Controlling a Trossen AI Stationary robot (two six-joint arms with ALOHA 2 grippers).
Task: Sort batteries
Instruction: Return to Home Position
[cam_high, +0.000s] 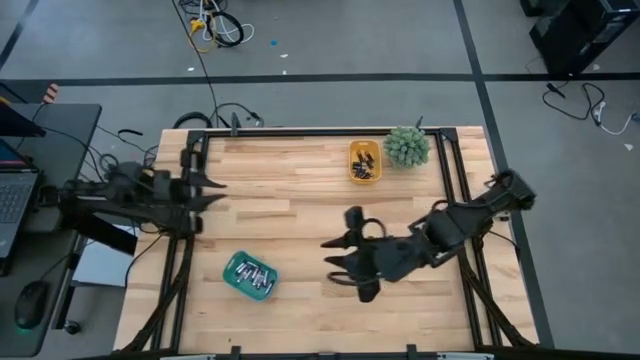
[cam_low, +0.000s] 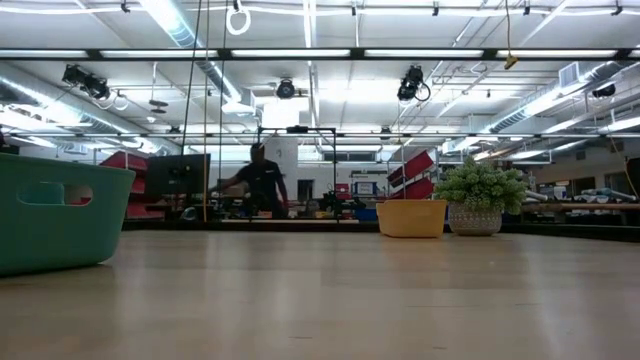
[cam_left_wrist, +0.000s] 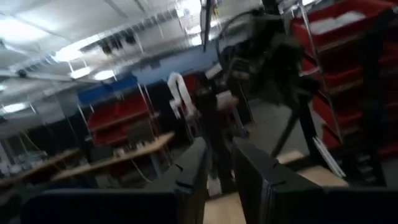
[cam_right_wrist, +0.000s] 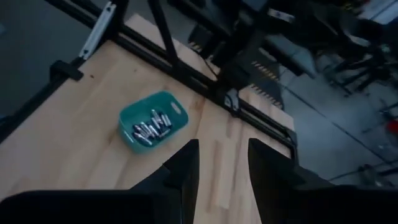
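Observation:
Silvery batteries (cam_high: 250, 272) (cam_right_wrist: 151, 127) lie in a teal tray (cam_high: 236, 285) (cam_right_wrist: 176, 109) near the table's front left. Dark batteries (cam_high: 365, 165) lie in a yellow tray (cam_high: 353, 150) (cam_low: 412, 217) at the far edge. My left gripper (cam_high: 215, 190) (cam_left_wrist: 219, 152) hovers over the table's left edge and points toward the right, with a narrow gap between its fingers and nothing in it. My right gripper (cam_high: 335, 258) (cam_right_wrist: 222, 152) hangs open and empty above the table's middle, to the right of the teal tray. Neither gripper shows in the low view.
A small potted plant (cam_high: 407, 146) (cam_low: 480, 200) stands at the far edge, just right of the yellow tray. Black frame rails (cam_high: 455, 190) run along the table's sides. A person (cam_low: 262, 180) stands in the room far behind the table. Bare wood lies between the trays.

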